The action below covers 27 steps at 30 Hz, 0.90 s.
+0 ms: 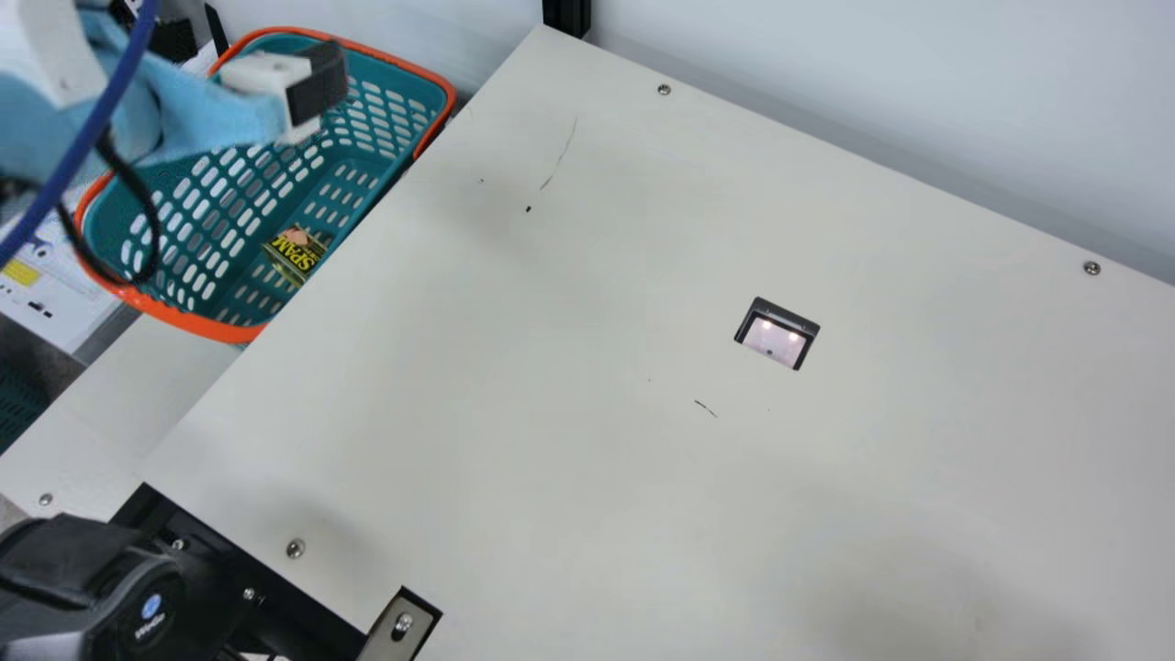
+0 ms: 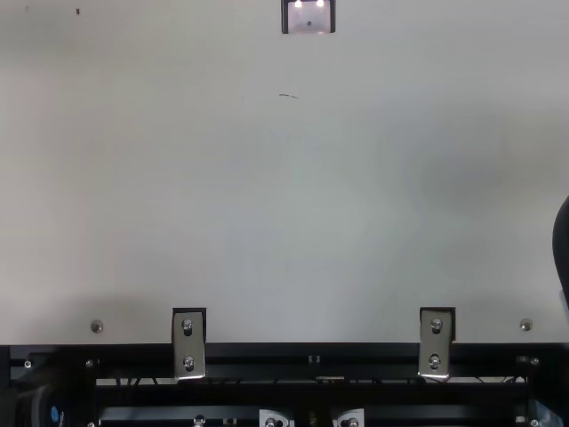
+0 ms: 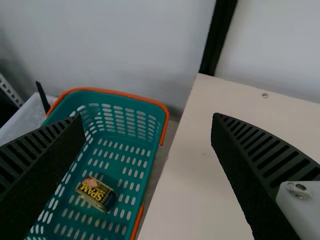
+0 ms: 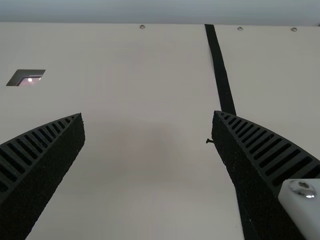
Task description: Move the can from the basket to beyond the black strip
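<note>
My left gripper (image 1: 317, 87) hangs above the teal basket (image 1: 441, 84) in the main view. The can (image 1: 296, 251) lies on the basket's floor, below the gripper and apart from it. In the left wrist view the can (image 3: 96, 193) rests on its side in the basket (image 3: 112, 91), and my left gripper (image 3: 148, 122) is open with nothing between its fingers. My right gripper (image 4: 148, 116) is open and empty over the table, with the black strip (image 4: 220, 70) running past one of its fingers.
The basket stands beside the cream table's (image 1: 587, 367) left edge, its orange rim close to that edge. A cutout (image 1: 778, 334) with a dark frame is set in the tabletop. A black post (image 3: 218, 37) rises behind the table corner.
</note>
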### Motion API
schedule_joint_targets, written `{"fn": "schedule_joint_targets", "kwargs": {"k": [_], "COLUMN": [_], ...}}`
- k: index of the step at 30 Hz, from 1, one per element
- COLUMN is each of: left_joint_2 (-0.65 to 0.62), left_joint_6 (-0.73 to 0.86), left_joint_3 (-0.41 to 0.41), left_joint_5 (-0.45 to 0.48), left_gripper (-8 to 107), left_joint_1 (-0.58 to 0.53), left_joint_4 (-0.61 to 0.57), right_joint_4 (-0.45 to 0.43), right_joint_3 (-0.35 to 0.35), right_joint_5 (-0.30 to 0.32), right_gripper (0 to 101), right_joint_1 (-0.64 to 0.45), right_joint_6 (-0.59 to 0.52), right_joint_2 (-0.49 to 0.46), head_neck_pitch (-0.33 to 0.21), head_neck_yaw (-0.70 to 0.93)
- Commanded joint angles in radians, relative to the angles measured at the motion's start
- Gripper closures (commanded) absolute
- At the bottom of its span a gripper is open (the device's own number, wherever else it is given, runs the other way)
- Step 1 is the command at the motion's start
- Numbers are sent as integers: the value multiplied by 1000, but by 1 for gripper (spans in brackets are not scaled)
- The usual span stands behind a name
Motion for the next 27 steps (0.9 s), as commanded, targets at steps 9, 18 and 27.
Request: {"fn": "schedule_joint_targets", "kwargs": {"k": [9,18,27], "left_joint_2": [355,576,798], "left_joint_6": [-143,-378,-605], "left_joint_3": [-125,-179,-224], "left_joint_5": [32,33,-6], "left_gripper": [9,9,9], "left_joint_1": [129,161,184], "left_joint_4": [42,132,222], "right_joint_4": [0,0,0], "right_joint_3": [0,0,0], "right_joint_5": [0,0,0], "right_gripper": [0,0,0], "right_joint_1": [0,0,0], "right_joint_6": [0,0,0], "right_joint_2": [0,0,0], "head_neck_pitch": [-28,-28,-28], "head_neck_yaw": [21,21,21]}}
